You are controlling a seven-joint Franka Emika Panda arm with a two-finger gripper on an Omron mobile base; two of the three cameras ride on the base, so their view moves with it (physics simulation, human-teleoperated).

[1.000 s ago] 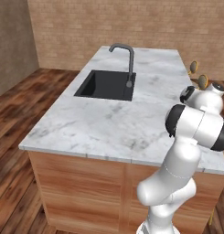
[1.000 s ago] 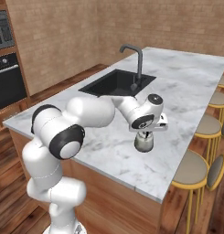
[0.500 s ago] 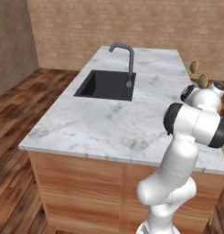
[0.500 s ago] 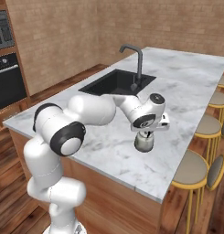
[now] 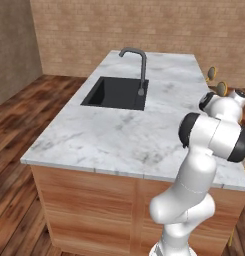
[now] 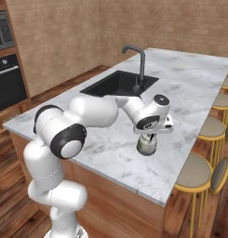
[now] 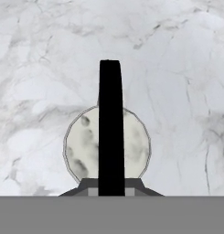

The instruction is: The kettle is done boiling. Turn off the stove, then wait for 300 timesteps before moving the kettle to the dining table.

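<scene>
The kettle [image 6: 146, 144] hangs just above the dining table [image 6: 190, 88], near its stool-side edge, with bare marble between it and the sink [image 6: 119, 83]. The gripper [image 6: 149, 135] is clamped on the kettle's black handle [image 7: 109, 123].

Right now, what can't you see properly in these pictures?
- Small grey-green metal kettle: in the right base view the white hand covers its top, so the gripper's hold cannot be seen.
- Same kettle in the hand view: its black arched handle crosses the lid, and the bottom band cuts off the near side.
- Whether the kettle rests on the white-grey marble island top or hangs just above it: cannot tell.
</scene>
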